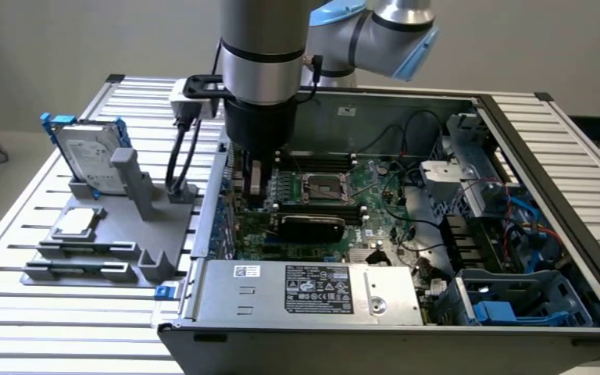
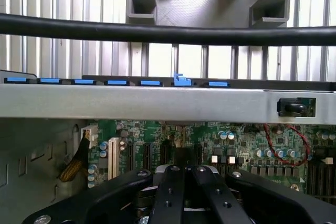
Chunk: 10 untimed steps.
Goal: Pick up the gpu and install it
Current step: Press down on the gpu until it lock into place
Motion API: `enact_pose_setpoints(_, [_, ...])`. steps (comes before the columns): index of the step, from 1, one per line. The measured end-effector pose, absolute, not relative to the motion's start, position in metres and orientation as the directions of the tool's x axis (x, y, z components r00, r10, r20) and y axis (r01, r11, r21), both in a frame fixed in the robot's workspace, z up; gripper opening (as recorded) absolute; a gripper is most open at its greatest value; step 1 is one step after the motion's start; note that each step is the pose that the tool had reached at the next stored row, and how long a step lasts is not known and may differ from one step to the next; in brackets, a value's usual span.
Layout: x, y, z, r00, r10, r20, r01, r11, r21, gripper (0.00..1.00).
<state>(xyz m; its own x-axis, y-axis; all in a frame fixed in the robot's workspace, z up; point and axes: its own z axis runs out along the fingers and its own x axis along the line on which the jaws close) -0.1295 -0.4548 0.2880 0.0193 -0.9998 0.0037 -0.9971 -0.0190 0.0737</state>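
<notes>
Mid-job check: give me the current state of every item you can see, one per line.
Computer case: side open, motherboard exposed.
Gripper: lowered inside the case over the motherboard's expansion slots.
GPU: black card lying inside the case near the CPU socket; seating not clear.
CPU socket: looks unoccupied.
Hard drive: upright in its blue frame on the grey holder.
CPU chip: lying flat on the grey holder.
Grey holder: front slots hold two memory sticks.

Hand (image 1: 256, 181) inside computer case (image 1: 550, 195)

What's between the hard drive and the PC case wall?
Exterior view: the gray fixture's upright post and black cables hanging off the wrist.
</notes>
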Motion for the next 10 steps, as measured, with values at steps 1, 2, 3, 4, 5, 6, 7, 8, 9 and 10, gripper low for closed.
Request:
enact_pose_setpoints(1, [-0.1296, -0.4551, 0.2886, 0.019, -1.0, 0.006, -0.997, -0.019, 0.074, 0.11])
enact_pose_setpoints(2, [-0.1296, -0.4553, 0.2891, 0.019, -1.0, 0.007, -0.997, -0.019, 0.075, 0.11])
enact_pose_setpoints(3, [-0.1297, -0.4555, 0.2896, 0.019, -1.0, 0.009, -0.997, -0.019, 0.076, 0.11])
enact_pose_setpoints(4, [-0.1299, -0.4557, 0.29, 0.02, -1.0, 0.011, -0.997, -0.019, 0.077, 0.11])
enact_pose_setpoints(5, [-0.1301, -0.4558, 0.2904, 0.02, -1.0, 0.013, -0.997, -0.018, 0.078, 0.11])
enact_pose_setpoints(6, [-0.1304, -0.456, 0.2908, 0.02, -1.0, 0.015, -0.997, -0.018, 0.079, 0.11])
enact_pose_setpoints(7, [-0.1307, -0.4561, 0.2911, 0.019, -1.0, 0.017, -0.997, -0.018, 0.08, 0.11])
enact_pose_setpoints(8, [-0.131, -0.4562, 0.2914, 0.02, -1.0, 0.019, -0.996, -0.018, 0.082, 0.11])
enact_pose_setpoints(9, [-0.1313, -0.4563, 0.2918, 0.02, -1.0, 0.02, -0.996, -0.018, 0.083, 0.11])
enact_pose_setpoints(10, [-0.1317, -0.4564, 0.2922, 0.02, -1.0, 0.021, -0.996, -0.018, 0.085, 0.11])
